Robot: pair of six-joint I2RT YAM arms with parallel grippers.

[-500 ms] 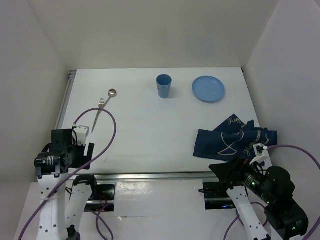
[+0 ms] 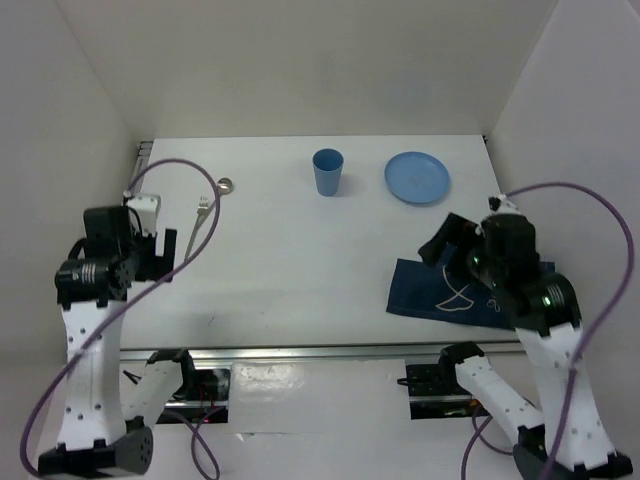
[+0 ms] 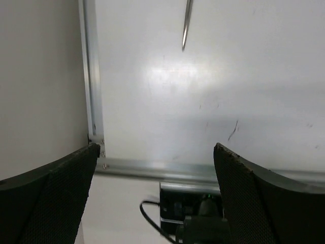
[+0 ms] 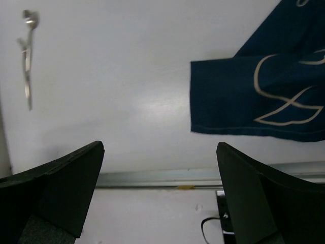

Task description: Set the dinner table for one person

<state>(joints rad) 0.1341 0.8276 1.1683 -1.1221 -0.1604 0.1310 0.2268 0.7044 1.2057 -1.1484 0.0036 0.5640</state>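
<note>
White bench (image 2: 300, 250) is laid out flat under both arms, with a metal rail seen along its edges. Left tool (image 3: 156, 152) is held above the bench's near-left corner, jaws spread wide and nothing gripped. Right tool (image 4: 160, 150) is hung over the near-right part, jaws apart too, empty, with a navy cloth (image 4: 254, 96) lying on the bench just beside it.

Top view looks down from behind on the whole tabletop (image 2: 300, 260); both wrist views face down, nearer, each sharing with it the near rail (image 2: 300, 350).
</note>
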